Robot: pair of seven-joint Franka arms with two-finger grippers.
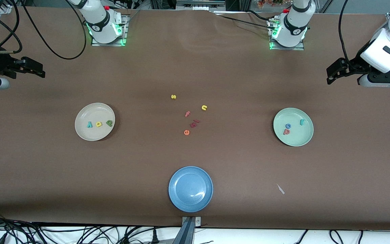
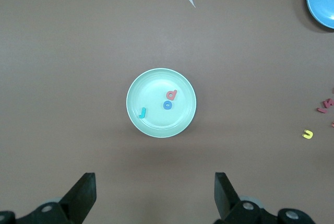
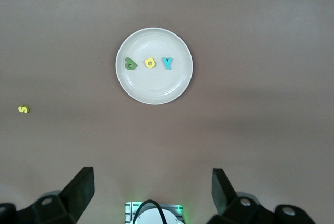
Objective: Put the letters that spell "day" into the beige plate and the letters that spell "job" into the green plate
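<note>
The beige plate [image 1: 86,113] lies toward the right arm's end of the table and holds a teal y [image 1: 89,125], a yellow a [image 1: 99,124] and a green d [image 1: 109,123]. The green plate [image 1: 296,139] lies toward the left arm's end and holds a teal j [image 1: 302,122], a blue o [image 1: 288,126] and a salmon p [image 1: 286,131]. My right gripper [image 3: 153,187] hangs open and empty high above the table, apart from the beige plate [image 3: 154,88]. My left gripper [image 2: 155,192] hangs the same way, open and empty, apart from the green plate [image 2: 156,85].
Loose letters lie mid-table: a yellow s [image 1: 173,97], a yellow n [image 1: 204,107], a salmon f [image 1: 187,114], dark red pieces [image 1: 194,123] and an orange e [image 1: 186,132]. A blue plate [image 1: 181,200] sits near the front edge, and a paper scrap [image 1: 280,189] lies beside it.
</note>
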